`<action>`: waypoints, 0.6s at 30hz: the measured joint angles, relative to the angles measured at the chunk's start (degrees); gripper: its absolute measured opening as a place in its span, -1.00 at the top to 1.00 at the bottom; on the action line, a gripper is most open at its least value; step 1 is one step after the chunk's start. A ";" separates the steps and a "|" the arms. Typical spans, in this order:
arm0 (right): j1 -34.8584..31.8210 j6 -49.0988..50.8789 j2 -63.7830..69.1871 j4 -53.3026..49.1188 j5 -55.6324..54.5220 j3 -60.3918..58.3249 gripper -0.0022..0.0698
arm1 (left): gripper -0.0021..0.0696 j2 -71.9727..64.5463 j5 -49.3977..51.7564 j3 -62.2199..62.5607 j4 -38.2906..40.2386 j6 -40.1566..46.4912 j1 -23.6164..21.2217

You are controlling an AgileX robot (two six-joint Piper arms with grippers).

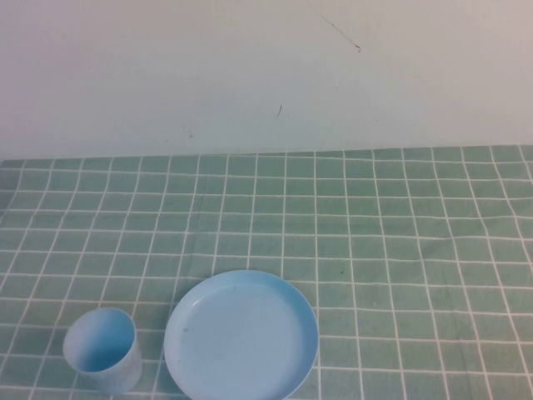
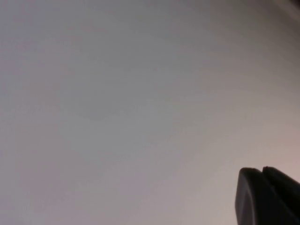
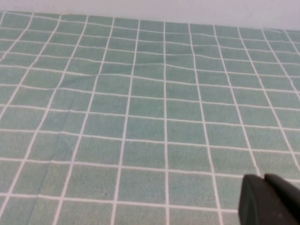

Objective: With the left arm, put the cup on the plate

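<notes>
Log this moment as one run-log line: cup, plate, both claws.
cup: upright on cloth, left of plate, apart | plate: empty | left claw: only a tip seen, facing blank wall | right claw: over bare cloth | step: cup not yet grasped

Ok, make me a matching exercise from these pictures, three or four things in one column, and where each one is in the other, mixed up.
Things:
1. small light blue plastic cup
2. round light blue plastic plate
3. left gripper
4. right gripper

Places:
A. near table edge, centre
B. over green checked tablecloth
C. upright, left of the plate
D. facing a blank pale surface

Pairs: 1-C, 2-A, 3-D, 4-B
</notes>
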State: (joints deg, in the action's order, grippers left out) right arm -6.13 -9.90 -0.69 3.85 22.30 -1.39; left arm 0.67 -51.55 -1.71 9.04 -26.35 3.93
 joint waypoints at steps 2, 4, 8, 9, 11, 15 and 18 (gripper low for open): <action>0.00 0.00 0.00 0.00 0.00 0.00 0.95 | 0.95 0.13 -8.15 0.00 0.45 -0.55 0.00; 0.00 0.00 0.00 0.00 0.00 0.00 0.95 | 0.95 0.24 -12.73 0.77 1.25 -1.83 0.00; 0.00 0.00 0.00 0.00 0.00 0.00 0.95 | 0.95 0.24 -6.68 9.30 2.36 -1.40 0.00; 0.00 0.00 0.00 0.00 0.00 0.00 0.95 | 0.95 0.24 -2.36 12.67 2.46 0.25 0.00; 0.00 0.00 0.00 0.00 0.00 0.00 0.95 | 0.95 0.24 7.08 20.22 2.79 4.32 0.00; 0.00 0.00 0.00 0.00 0.00 0.00 0.95 | 0.95 -1.48 24.19 35.48 5.78 10.01 0.00; 0.00 0.00 0.00 0.00 0.00 0.00 0.95 | 0.95 -5.83 31.51 45.85 6.06 14.41 0.00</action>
State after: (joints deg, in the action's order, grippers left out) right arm -6.13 -9.90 -0.69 3.85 22.30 -1.39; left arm -5.17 -20.04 44.14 15.10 -11.94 3.93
